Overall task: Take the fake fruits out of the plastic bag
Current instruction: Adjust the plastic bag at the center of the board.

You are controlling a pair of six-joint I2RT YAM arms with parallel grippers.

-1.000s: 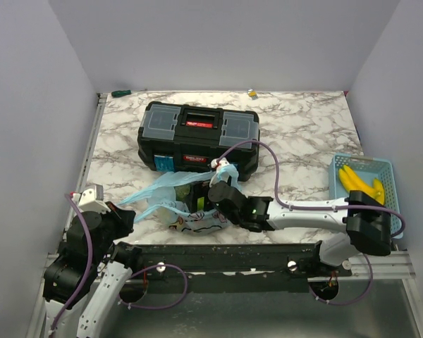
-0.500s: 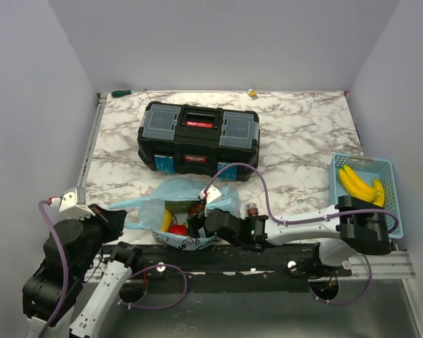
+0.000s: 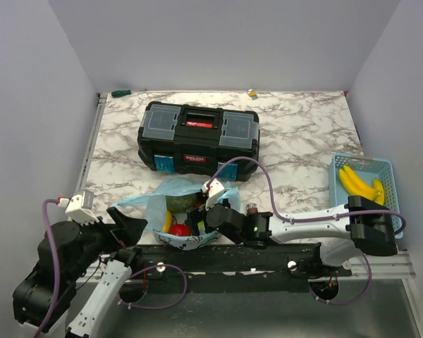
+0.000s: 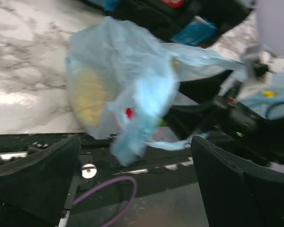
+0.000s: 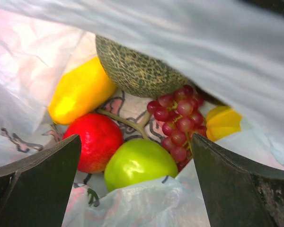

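Note:
The light-blue plastic bag (image 3: pixel 170 203) lies at the table's near edge, its mouth toward my right gripper (image 3: pixel 199 217). That gripper (image 5: pixel 137 189) is open and reaches into the bag mouth. Between its fingers, untouched, lie a green apple (image 5: pixel 139 163), a red apple (image 5: pixel 97 141) and red grapes (image 5: pixel 177 118). Behind them are a yellow fruit (image 5: pixel 80 90), a netted melon (image 5: pixel 132 71) and a yellow piece (image 5: pixel 222 122). My left gripper (image 3: pixel 132 227) is open just left of the bag. In the left wrist view the bag (image 4: pixel 128 90) hangs loose beyond the gripper (image 4: pixel 135 189), apart from its fingers (image 4: pixel 33 179).
A black toolbox (image 3: pixel 197 137) stands right behind the bag. A light-blue mesh basket (image 3: pixel 391 176) holding bananas (image 3: pixel 359 184) sits at the right edge. A green-handled tool (image 3: pixel 120 93) and a small yellow item (image 3: pixel 252 93) lie at the back wall.
My left gripper has opened and let go of the bag's handle, and the stretched bag has slackened. The right gripper has pushed into the bag mouth toward the fruits.

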